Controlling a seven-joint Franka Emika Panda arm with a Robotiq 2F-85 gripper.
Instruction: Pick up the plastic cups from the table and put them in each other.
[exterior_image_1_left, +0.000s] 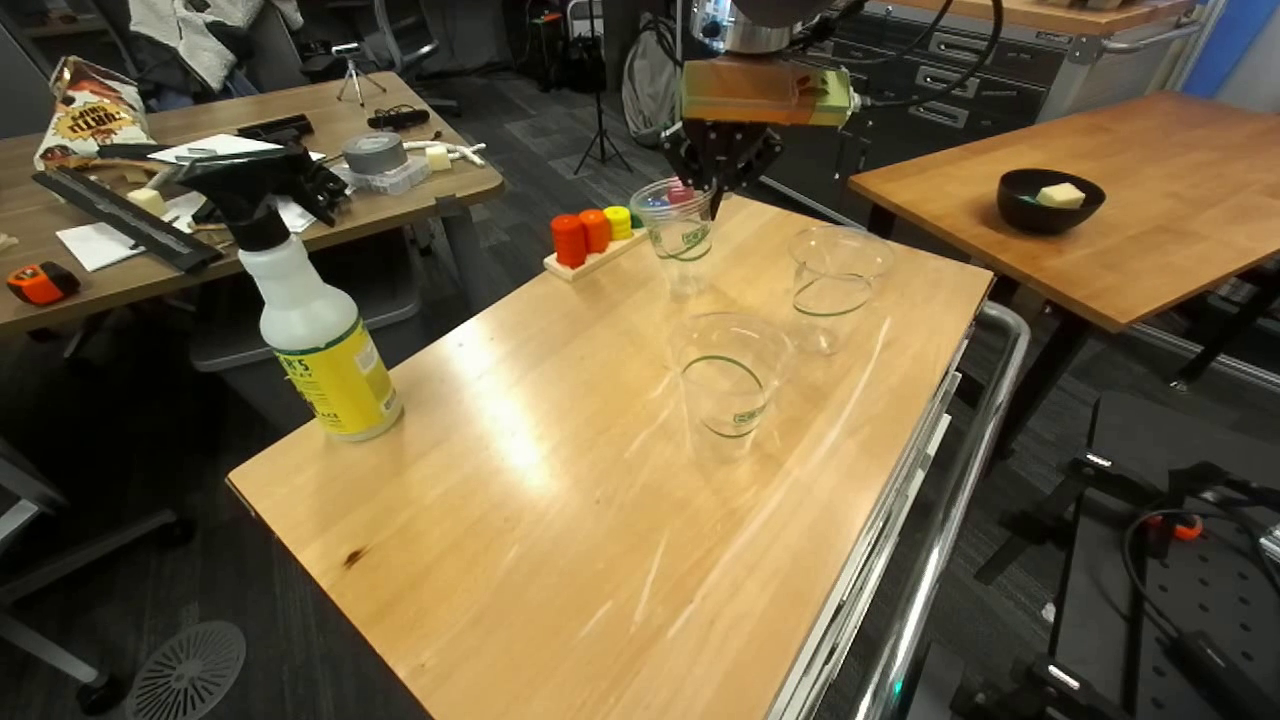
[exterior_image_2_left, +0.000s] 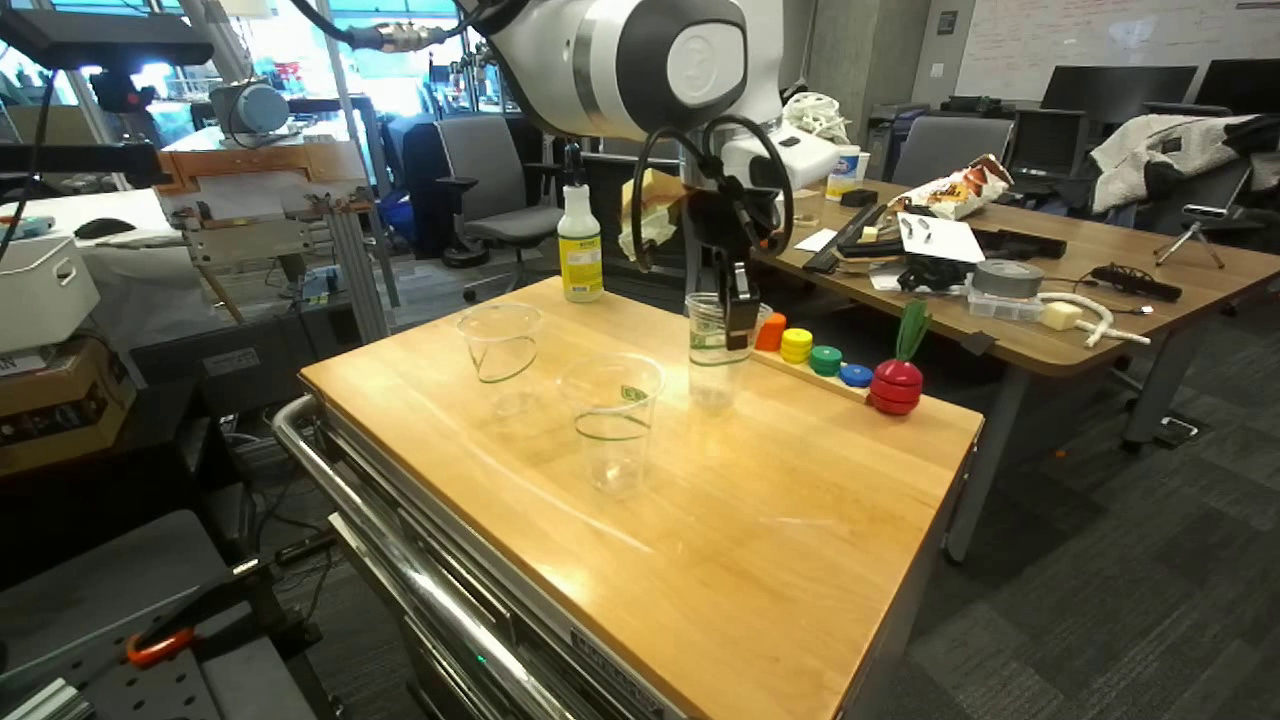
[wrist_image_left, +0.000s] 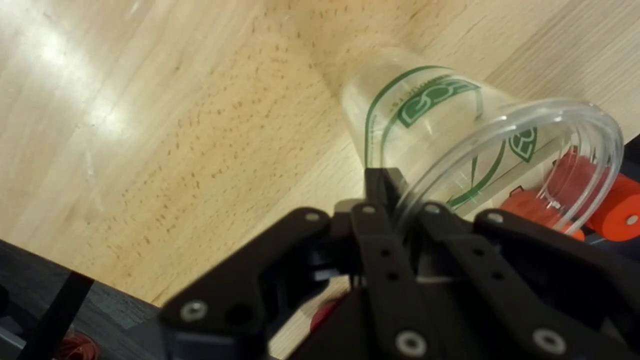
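Three clear plastic cups with green markings stand on the light-wood table (exterior_image_1_left: 560, 520) (exterior_image_2_left: 760, 540). My gripper (exterior_image_1_left: 715, 205) (exterior_image_2_left: 740, 330) (wrist_image_left: 387, 187) is shut on the rim and side wall of the cup by the coloured pieces (exterior_image_1_left: 680, 240) (exterior_image_2_left: 705, 340) (wrist_image_left: 425, 110). Its rim shows doubled lines. I cannot tell whether its base touches the table. A second cup (exterior_image_1_left: 840, 280) (exterior_image_2_left: 612, 420) and a third cup (exterior_image_1_left: 735, 385) (exterior_image_2_left: 500, 350) stand upright and apart in both exterior views. They are out of view in the wrist view.
A yellow-labelled spray bottle (exterior_image_1_left: 340, 390) (exterior_image_2_left: 580, 260) stands near a table corner. A wooden strip with coloured pieces (exterior_image_1_left: 595, 240) (exterior_image_2_left: 825, 362) lies along the table edge beside the gripped cup. A metal rail (exterior_image_1_left: 960, 510) (exterior_image_2_left: 430, 570) runs along the opposite side.
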